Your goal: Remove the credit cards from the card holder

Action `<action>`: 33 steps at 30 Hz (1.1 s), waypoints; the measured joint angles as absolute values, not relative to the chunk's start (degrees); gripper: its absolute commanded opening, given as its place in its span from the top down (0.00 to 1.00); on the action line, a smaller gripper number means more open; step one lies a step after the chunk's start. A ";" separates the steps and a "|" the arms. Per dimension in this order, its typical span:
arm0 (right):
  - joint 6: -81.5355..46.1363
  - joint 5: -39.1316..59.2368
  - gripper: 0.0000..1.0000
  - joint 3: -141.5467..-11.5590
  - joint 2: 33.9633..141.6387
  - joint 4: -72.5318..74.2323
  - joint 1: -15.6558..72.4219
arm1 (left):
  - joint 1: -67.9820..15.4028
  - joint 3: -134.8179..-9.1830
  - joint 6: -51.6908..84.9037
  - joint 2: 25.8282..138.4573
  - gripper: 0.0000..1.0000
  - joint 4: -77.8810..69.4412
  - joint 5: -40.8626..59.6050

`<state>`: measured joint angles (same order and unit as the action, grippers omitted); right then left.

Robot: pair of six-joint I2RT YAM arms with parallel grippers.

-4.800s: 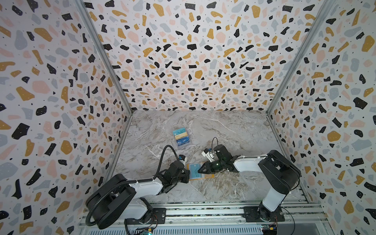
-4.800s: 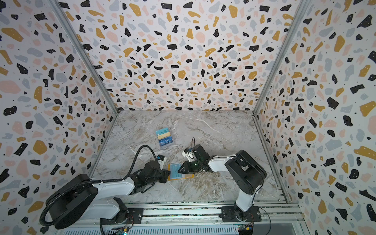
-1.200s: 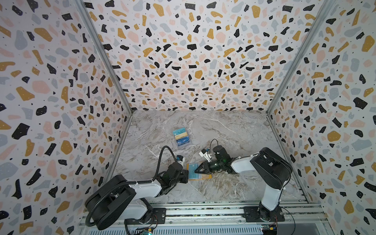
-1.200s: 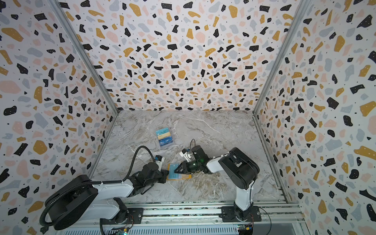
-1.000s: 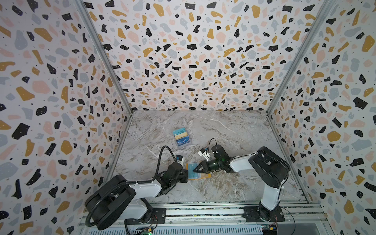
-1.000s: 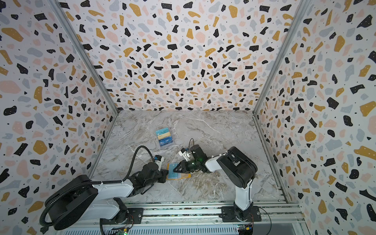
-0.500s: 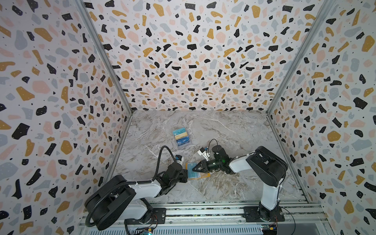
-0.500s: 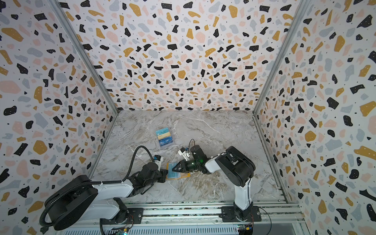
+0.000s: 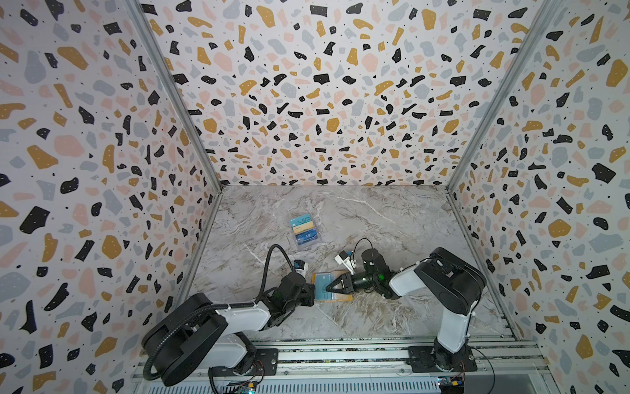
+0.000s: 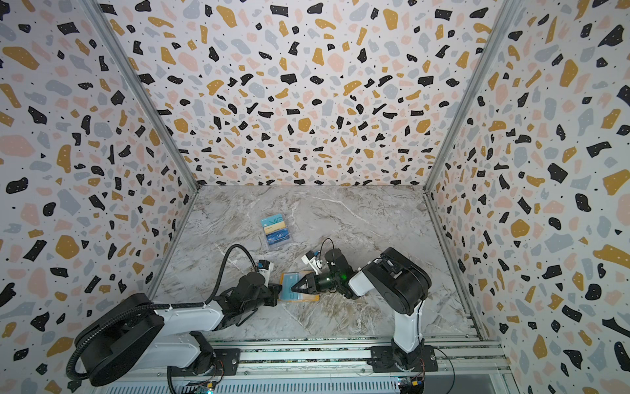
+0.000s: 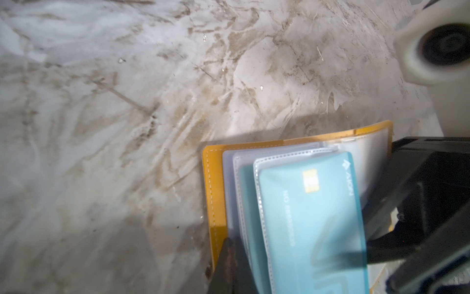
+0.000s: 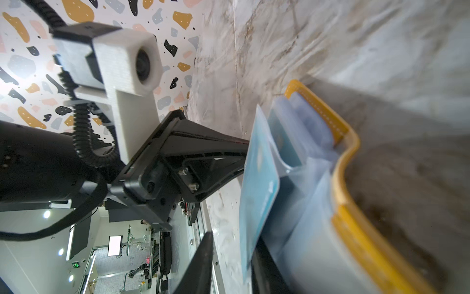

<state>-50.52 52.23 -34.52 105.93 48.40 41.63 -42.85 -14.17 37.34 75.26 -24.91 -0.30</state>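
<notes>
The mustard-yellow card holder (image 9: 341,297) (image 10: 308,297) lies open near the table's front middle, its pale sleeves fanned up. My left gripper (image 9: 312,291) (image 11: 230,244) is shut on the holder's left edge (image 11: 216,191). A teal credit card (image 11: 312,224) (image 12: 256,183) with a chip stands tilted up from the front sleeve. Another teal card (image 11: 246,203) sits in a sleeve behind it. My right gripper (image 9: 329,288) (image 12: 231,241) reaches in from the right and stands open. The teal card's edge lies between its fingers, against one finger (image 12: 267,267) and apart from the other.
A clear plastic box (image 9: 305,229) (image 10: 276,229) with cards in it stands farther back, left of centre. Speckled walls close in the marble table (image 9: 392,218) on three sides. A metal rail (image 9: 341,354) runs along the front.
My right gripper has slid a little to the left over the card holder, and its fingers have narrowed slightly. The left arm has held still on the holder's edge.
</notes>
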 measured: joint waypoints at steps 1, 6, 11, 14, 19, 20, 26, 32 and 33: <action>-50.52 52.31 0.74 -34.44 105.67 48.53 41.54 | -42.85 -14.17 37.36 75.26 0.99 -24.91 -0.30; -50.68 52.62 0.76 -33.76 105.34 49.56 41.10 | -42.87 -14.17 37.74 75.20 0.99 -24.82 -0.27; -51.16 52.93 0.77 -32.75 105.34 50.19 40.56 | -42.94 -14.17 38.00 74.78 0.99 -24.21 -0.12; -51.46 52.97 0.78 -32.10 105.34 50.92 40.32 | -42.94 -14.17 38.15 74.70 0.99 -24.08 -0.10; -52.07 53.08 0.81 -31.46 105.34 51.86 39.94 | -42.94 -14.17 38.17 74.56 0.99 -23.88 -0.05; -52.23 53.12 0.81 -31.44 105.34 51.94 39.88 | -42.94 -14.17 38.20 74.52 0.99 -23.81 -0.08; -52.69 53.10 0.84 -31.44 105.34 52.27 39.64 | -42.94 -14.11 38.20 73.91 0.99 -23.03 -0.08; -52.90 53.04 0.87 -31.24 105.34 52.29 39.07 | -42.94 -14.06 38.20 73.47 0.99 -22.46 -0.08; -52.95 52.99 0.88 -31.14 105.34 52.29 38.98 | -42.94 -14.04 38.20 73.38 0.99 -22.37 -0.08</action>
